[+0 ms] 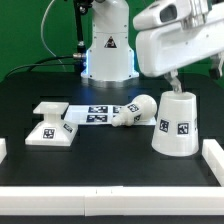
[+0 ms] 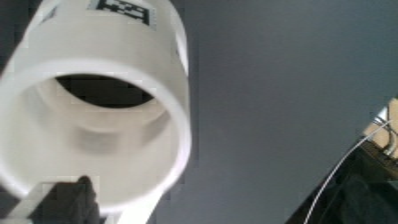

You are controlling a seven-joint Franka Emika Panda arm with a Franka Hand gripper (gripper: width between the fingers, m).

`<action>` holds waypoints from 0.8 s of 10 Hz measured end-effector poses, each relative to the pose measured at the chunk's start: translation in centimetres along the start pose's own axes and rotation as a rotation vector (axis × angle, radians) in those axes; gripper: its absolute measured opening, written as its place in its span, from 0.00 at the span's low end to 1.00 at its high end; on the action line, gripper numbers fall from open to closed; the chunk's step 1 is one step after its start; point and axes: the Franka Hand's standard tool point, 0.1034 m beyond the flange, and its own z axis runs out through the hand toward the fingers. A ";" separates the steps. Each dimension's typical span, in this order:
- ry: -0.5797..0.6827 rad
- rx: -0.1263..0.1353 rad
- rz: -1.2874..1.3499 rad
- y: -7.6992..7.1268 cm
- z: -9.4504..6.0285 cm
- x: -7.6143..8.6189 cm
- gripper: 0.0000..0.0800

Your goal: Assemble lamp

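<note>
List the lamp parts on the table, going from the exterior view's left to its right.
stepped base → bulb → shade

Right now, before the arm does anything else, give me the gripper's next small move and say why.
Probably lift clear of the rim of the shade. In the exterior view the gripper hangs right at the shade's top edge, and the wrist view shows one finger against the rim of its open mouth. The jaws are open and do not grip it.
</note>
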 end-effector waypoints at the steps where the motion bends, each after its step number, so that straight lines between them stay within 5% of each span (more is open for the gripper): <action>1: 0.005 -0.001 0.009 0.7 -1.8 0.2 0.87; 3: 0.012 0.003 -0.103 4.2 -4.5 -1.4 0.87; 5: 0.035 -0.032 -0.198 8.6 -7.8 -2.9 0.87; 8: 0.033 -0.034 -0.191 8.9 -7.7 -3.0 0.87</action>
